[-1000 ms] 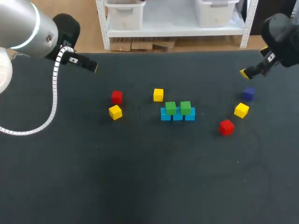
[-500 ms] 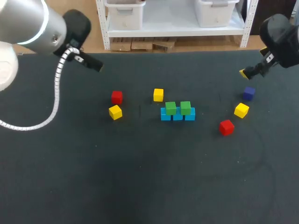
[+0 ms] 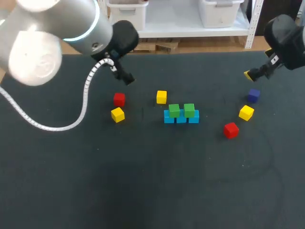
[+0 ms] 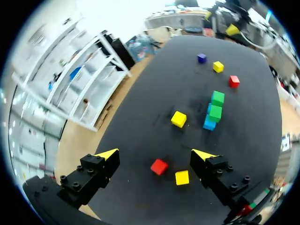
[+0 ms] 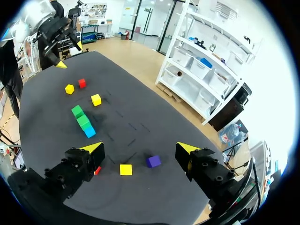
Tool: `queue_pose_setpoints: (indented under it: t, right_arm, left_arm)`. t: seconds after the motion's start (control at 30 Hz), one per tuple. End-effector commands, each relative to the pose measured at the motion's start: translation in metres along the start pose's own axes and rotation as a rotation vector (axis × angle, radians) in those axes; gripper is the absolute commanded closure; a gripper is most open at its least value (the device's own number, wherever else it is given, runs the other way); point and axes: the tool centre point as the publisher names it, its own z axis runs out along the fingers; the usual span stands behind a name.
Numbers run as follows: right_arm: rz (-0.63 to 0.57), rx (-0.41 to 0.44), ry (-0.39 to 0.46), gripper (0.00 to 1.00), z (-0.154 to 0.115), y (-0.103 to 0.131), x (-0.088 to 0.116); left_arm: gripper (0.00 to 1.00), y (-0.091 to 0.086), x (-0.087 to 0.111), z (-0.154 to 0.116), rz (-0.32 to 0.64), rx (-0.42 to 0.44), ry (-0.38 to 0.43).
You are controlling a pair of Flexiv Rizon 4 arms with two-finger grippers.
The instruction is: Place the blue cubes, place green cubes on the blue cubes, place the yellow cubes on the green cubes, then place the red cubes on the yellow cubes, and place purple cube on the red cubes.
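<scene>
A row of blue cubes point(image 3: 181, 118) lies mid-table with two green cubes point(image 3: 174, 110) point(image 3: 189, 110) on top. A loose yellow cube point(image 3: 161, 97) sits just behind the row. At the left are a red cube point(image 3: 119, 99) and a yellow cube point(image 3: 117, 114). At the right are a purple cube point(image 3: 253, 95), a yellow cube point(image 3: 246, 112) and a red cube point(image 3: 231, 130). My left gripper point(image 3: 126, 78) point(image 4: 154, 155) hangs open and empty above and behind the left red cube point(image 4: 159, 166). My right gripper point(image 3: 250, 75) point(image 5: 140, 149) is open and empty, over the purple cube point(image 5: 153, 161).
The black table point(image 3: 143, 181) has wide free room along its front half. A white cable point(image 3: 83, 107) loops from my left arm over the table's left side. My left arm's big grey body covers the back left corner.
My left arm has swung right to just behind the left red cube. The right arm and all cubes have stayed put.
</scene>
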Motion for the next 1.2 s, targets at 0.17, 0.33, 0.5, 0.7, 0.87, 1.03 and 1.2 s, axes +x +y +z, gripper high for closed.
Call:
queue_pose_setpoints:
  t: [0.17,0.33,0.5,0.7,0.87,1.03,1.2]
  right_arm:
    - [0.002,0.175,-0.005,0.0,-0.001,0.003,0.002]
    - [0.002,0.175,-0.005,0.0,-0.001,0.003,0.002]
    - [0.002,0.175,-0.005,0.0,-0.001,0.003,0.002]
    - [0.002,0.175,-0.005,0.0,-0.001,0.003,0.002]
    - [0.002,0.175,-0.005,0.0,-0.001,0.003,0.002]
    - [0.002,0.175,-0.005,0.0,-0.001,0.003,0.002]
    - [0.002,0.175,-0.005,0.0,-0.001,0.003,0.002]
  left_arm:
    - [0.0,0.003,-0.049,0.033,0.453,0.276,0.1]
    - [0.0,-0.009,-0.061,0.053,0.608,0.346,0.13]
    - [0.0,-0.033,-0.061,0.07,0.702,0.417,0.157]
    - [0.0,-0.043,-0.055,0.096,0.685,0.472,0.211]
    - [0.0,-0.037,-0.047,0.12,0.642,0.5,0.239]
    - [0.0,-0.025,-0.045,0.141,0.607,0.482,0.254]
    - [0.0,-0.019,-0.047,0.152,0.578,0.501,0.242]
